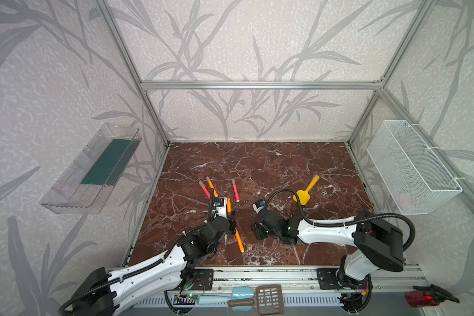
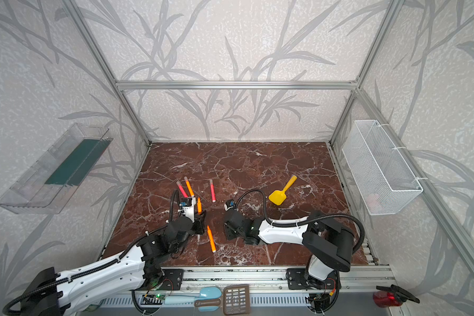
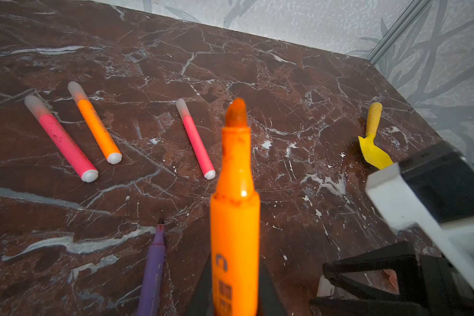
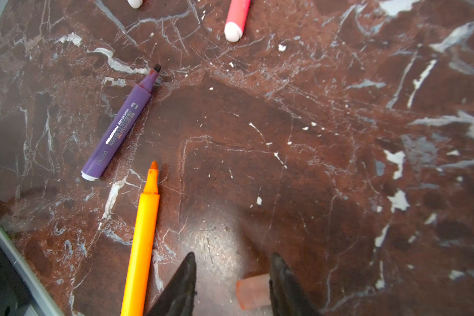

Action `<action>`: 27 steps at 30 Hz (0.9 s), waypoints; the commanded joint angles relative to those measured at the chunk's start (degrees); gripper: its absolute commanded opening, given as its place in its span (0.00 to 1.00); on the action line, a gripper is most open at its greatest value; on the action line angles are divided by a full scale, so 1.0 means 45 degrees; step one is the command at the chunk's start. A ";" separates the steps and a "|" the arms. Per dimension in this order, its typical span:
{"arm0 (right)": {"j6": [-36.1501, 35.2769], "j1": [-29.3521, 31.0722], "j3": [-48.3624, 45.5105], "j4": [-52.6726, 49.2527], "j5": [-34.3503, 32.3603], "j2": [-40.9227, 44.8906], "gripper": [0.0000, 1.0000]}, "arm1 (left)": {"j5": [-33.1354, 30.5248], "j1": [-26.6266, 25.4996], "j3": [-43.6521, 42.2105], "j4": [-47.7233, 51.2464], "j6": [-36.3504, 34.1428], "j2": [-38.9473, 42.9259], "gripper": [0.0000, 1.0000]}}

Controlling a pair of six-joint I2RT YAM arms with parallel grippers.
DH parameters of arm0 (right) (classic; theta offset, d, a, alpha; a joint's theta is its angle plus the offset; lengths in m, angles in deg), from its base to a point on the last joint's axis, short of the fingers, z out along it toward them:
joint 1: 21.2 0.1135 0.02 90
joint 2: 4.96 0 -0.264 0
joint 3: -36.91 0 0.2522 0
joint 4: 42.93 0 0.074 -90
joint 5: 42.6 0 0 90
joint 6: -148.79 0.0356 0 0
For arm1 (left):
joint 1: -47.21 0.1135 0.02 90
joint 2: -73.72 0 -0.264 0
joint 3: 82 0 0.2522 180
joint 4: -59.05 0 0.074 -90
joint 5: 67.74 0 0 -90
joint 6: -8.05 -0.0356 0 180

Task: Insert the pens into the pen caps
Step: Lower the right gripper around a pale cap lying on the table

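In both top views three pens at mid-frame are capped, so I'd say halfway done. Left wrist: left gripper clamps a bare-tipped orange pen, bottom-centre. Right wrist: right gripper is parted, with a pen cap lying loose between its jaws at the bottom edge.

The left arm and right arm have glossy white shells dotted with small holes, blocky black joint housings and 1 black ribbed hose each. A green light glows. The right gripper has 2 black pointed fingers.
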 commanded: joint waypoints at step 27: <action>0.1254 0.0830 -0.2118 0.2328 0.0026 0.0662 0.61 | -0.0423 0.0068 -0.0235 0.0196 0.0116 0.0277 0.00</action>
